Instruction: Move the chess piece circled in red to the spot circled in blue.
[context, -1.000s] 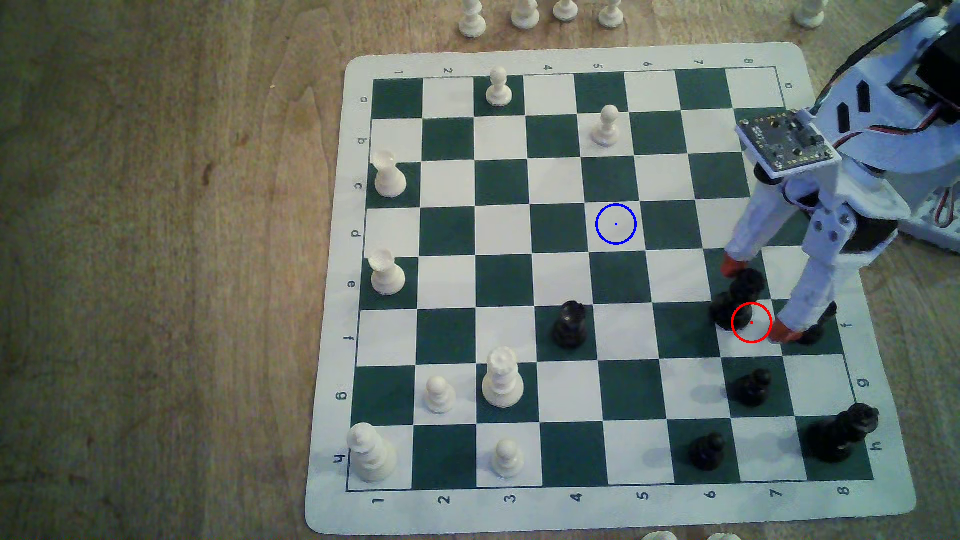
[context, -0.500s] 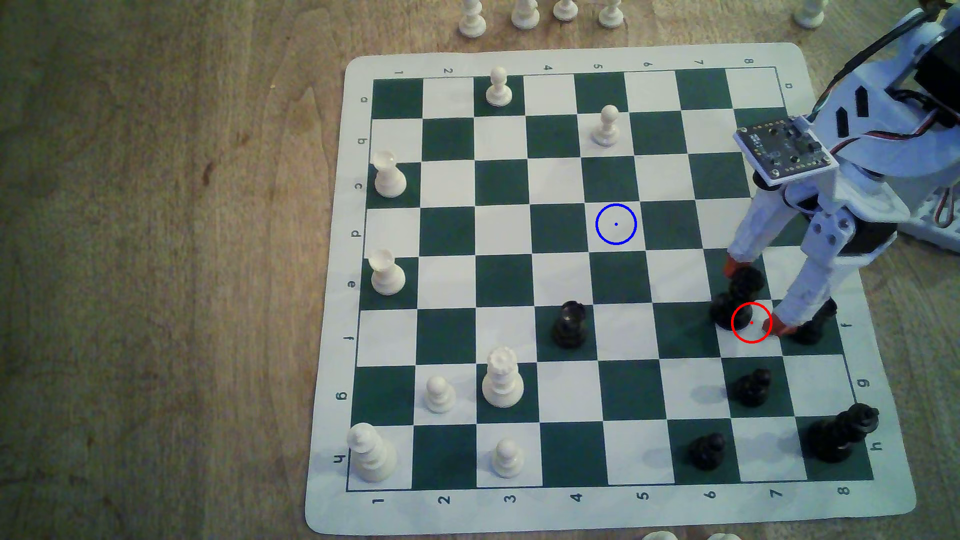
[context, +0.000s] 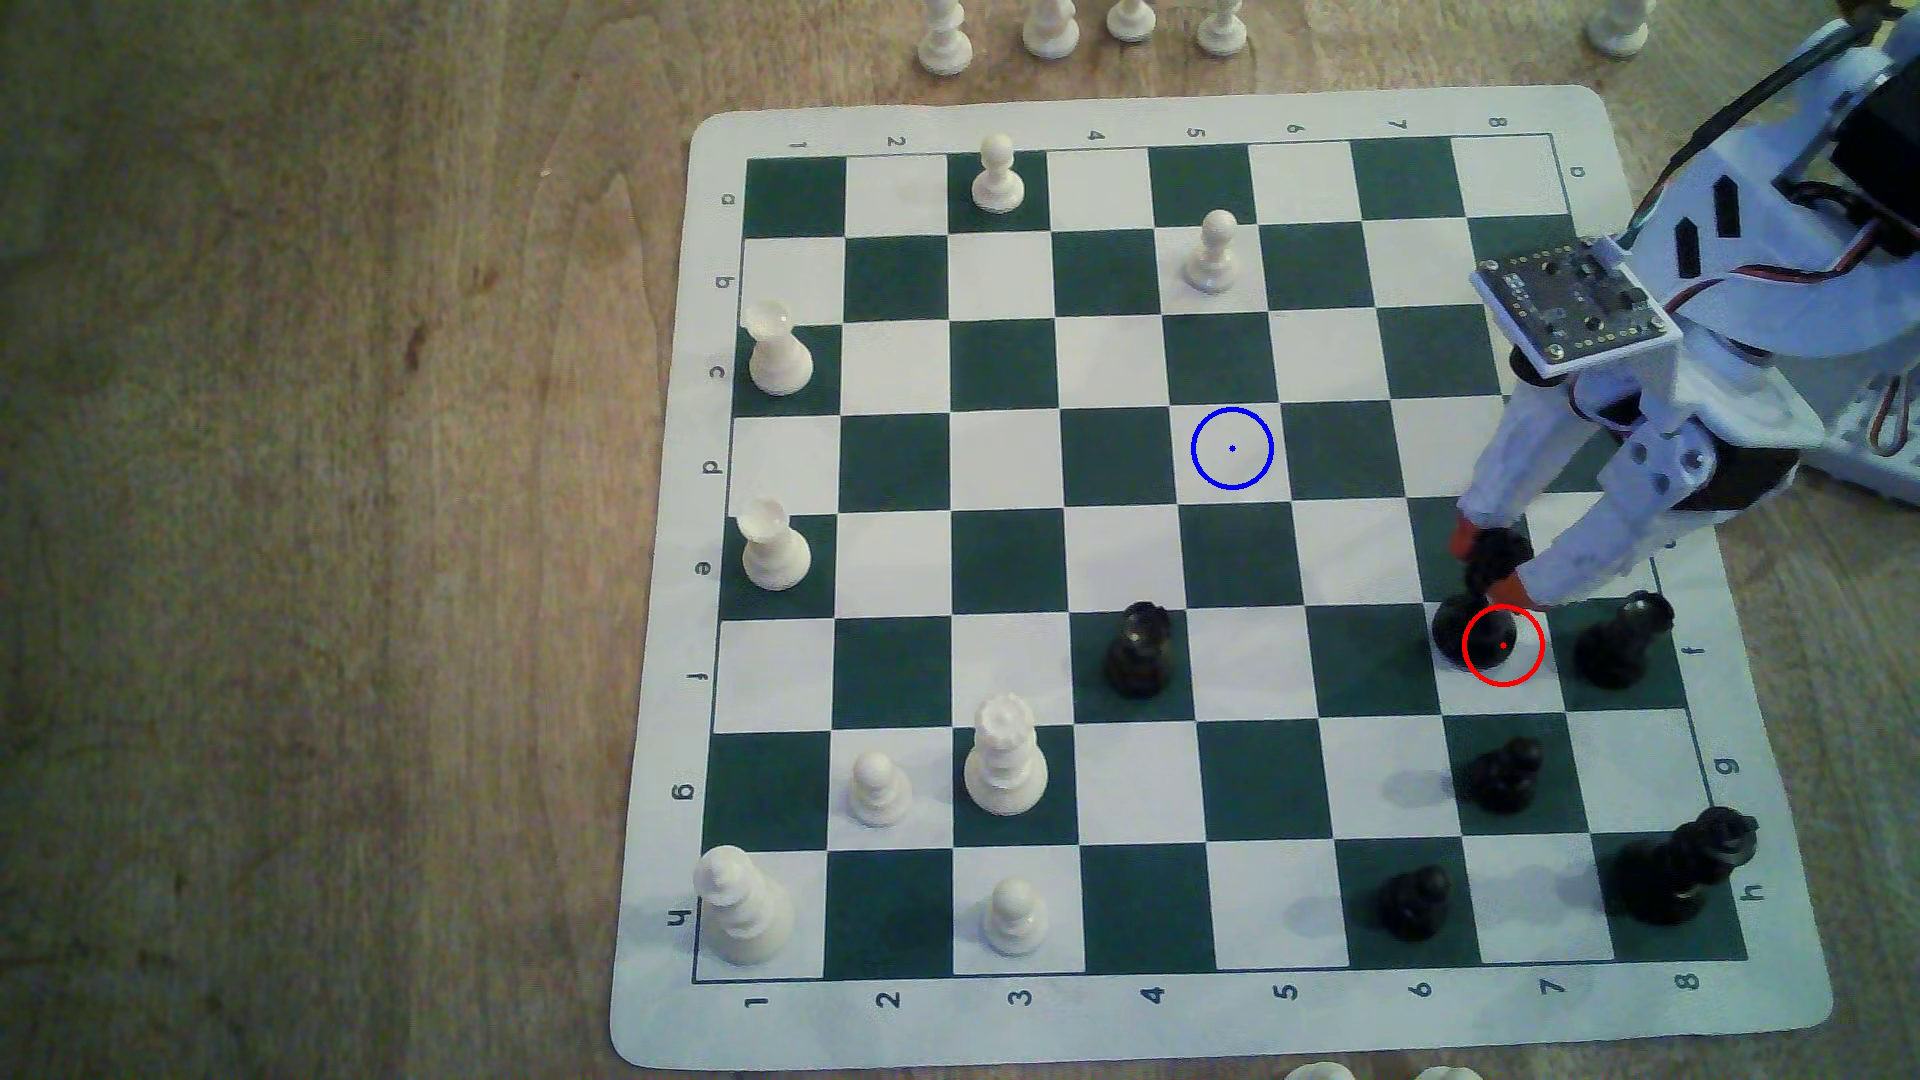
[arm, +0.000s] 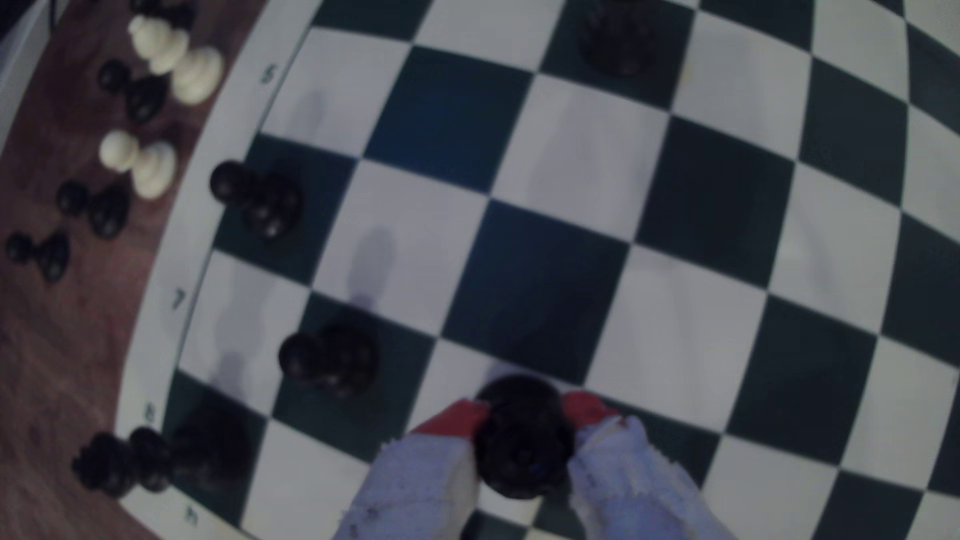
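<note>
The chess piece circled in red (context: 1460, 628) is black, with a wide round base and a flat notched head. It stands on the board near the exterior view's right edge, its base partly inside the red ring. My gripper (context: 1488, 563) is shut on its head, one orange fingertip on each side. The wrist view shows the piece (arm: 522, 451) from above with the red-tipped fingers (arm: 457, 418) pressed against both sides of it. The spot circled in blue (context: 1232, 448) is a bare pale square about two columns toward the exterior view's left and two rows farther back.
A black piece (context: 1621, 644) stands one square to the exterior view's right of the held one. Black pawns (context: 1504, 774) (context: 1415, 901) and a tall black piece (context: 1683, 867) stand nearer the front. White pieces (context: 1212, 252) stand at the back and left.
The gripper has closed. The finger that stood by the neighbouring black piece swung in to the circled piece's head, and that neighbour now shows fully.
</note>
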